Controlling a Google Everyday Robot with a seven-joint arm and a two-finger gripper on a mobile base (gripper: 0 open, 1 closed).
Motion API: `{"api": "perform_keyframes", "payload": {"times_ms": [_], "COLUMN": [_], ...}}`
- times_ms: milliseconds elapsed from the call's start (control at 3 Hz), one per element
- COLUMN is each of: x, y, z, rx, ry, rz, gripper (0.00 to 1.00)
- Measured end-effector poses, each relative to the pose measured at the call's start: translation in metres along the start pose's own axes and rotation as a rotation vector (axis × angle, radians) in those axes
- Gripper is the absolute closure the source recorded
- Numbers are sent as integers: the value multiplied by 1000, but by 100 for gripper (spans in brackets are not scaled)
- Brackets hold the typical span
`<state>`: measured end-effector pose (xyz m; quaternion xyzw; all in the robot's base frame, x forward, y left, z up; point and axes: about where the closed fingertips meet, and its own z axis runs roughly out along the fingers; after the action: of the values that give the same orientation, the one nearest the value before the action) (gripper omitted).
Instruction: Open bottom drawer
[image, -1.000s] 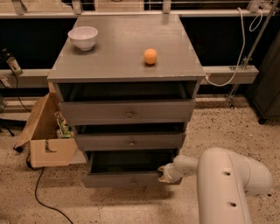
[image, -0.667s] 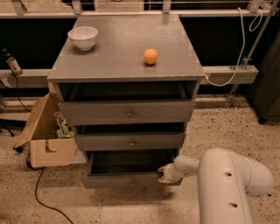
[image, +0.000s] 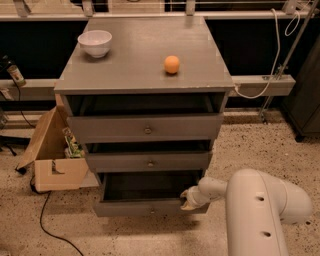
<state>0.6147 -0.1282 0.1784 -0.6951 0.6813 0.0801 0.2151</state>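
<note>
The grey cabinet (image: 145, 65) has three drawers. The bottom drawer (image: 150, 208) has the shallowest front and a small round knob (image: 152, 211); it stands pulled out, its dark inside showing. My gripper (image: 188, 198) is at the right end of that drawer's front, at its top edge, on the end of my white arm (image: 260, 210). The top drawer (image: 147, 129) and middle drawer (image: 149, 162) stand slightly out too.
A white bowl (image: 95, 43) and an orange ball (image: 172, 64) sit on the cabinet top. An open cardboard box (image: 55, 155) stands on the floor left of the cabinet, with a black cable (image: 47, 220) in front. A white cable (image: 265, 75) hangs at the right.
</note>
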Motion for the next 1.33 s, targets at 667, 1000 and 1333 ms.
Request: {"api": "perform_keyframes", "payload": {"times_ms": [667, 1000, 1333], "x": [-4, 2, 1], "y": [29, 54, 54], "z": [20, 28, 25], "rx": [-155, -236, -238], "ry": [-17, -8, -8], "rz": [2, 23, 24], "gripper": [0, 8, 26]}}
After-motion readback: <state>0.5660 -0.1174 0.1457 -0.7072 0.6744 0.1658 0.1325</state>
